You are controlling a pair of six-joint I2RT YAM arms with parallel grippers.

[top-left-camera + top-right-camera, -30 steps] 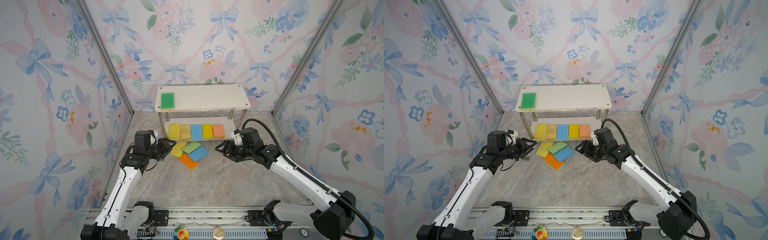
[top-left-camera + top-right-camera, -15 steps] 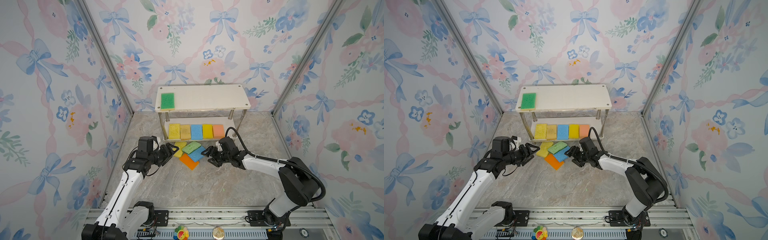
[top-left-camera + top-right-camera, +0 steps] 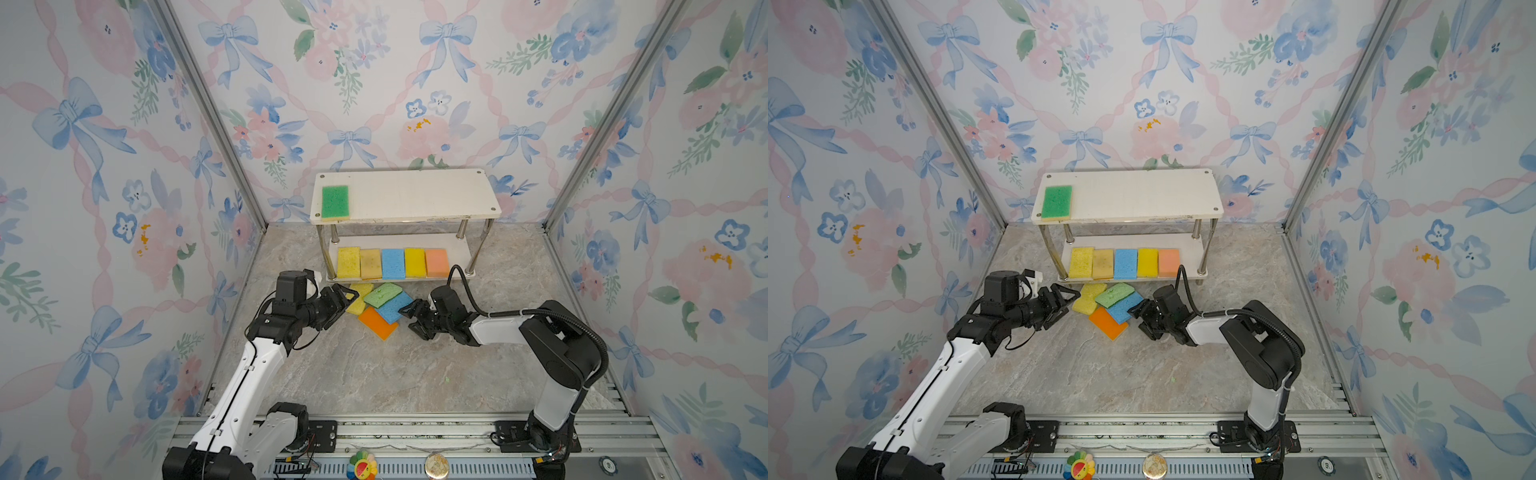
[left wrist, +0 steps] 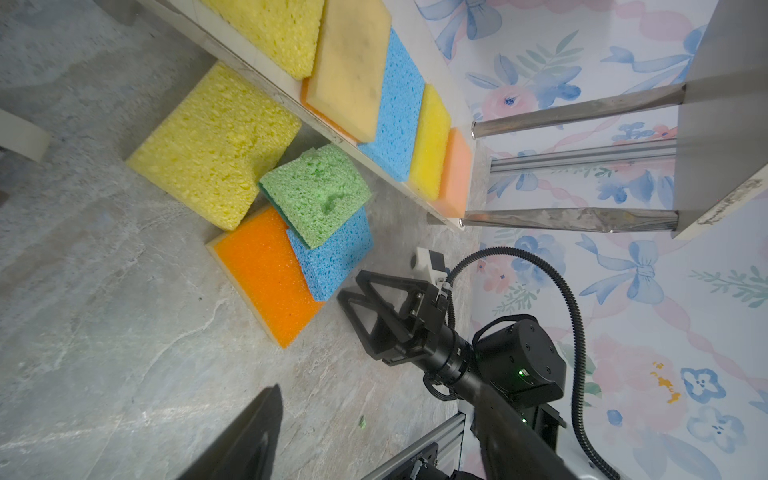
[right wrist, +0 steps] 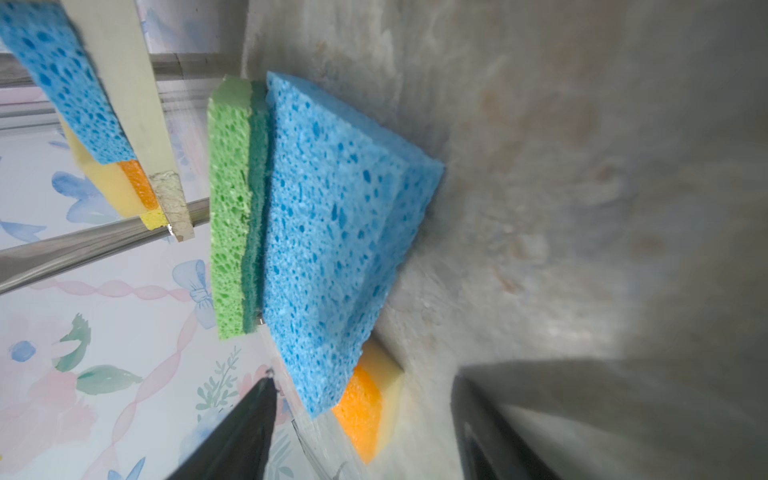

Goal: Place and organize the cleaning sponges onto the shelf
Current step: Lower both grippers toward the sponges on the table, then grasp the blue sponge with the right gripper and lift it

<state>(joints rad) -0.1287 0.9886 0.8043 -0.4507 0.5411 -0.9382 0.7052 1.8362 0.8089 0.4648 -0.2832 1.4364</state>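
My left arm was held higher and my right was down low at the loose pile in front of the shelf (image 3: 415, 195). My left gripper (image 3: 347, 306) had its jaws apart and empty, pointing at the yellow sponge (image 3: 358, 303) on the pile's left edge. It wasn't touching. My right gripper (image 4: 350, 284) was spread wide too, with nothing in it, its fingertips just beside the corner of the blue sponge (image 4: 332, 257). That blue one lay tilted over the orange sponge (image 4: 266, 274), and the light green sponge (image 4: 316, 191) sat on top of it, overlapping the yellow. All four were on the marble floor (image 3: 374, 374), just in front of the lower board. On that board a row of five sponges (image 3: 393, 264) lay side by side: yellow, stained tan, blue, yellow, peach. Up top, the dark green sponge (image 3: 335, 201) lay alone at the left end.
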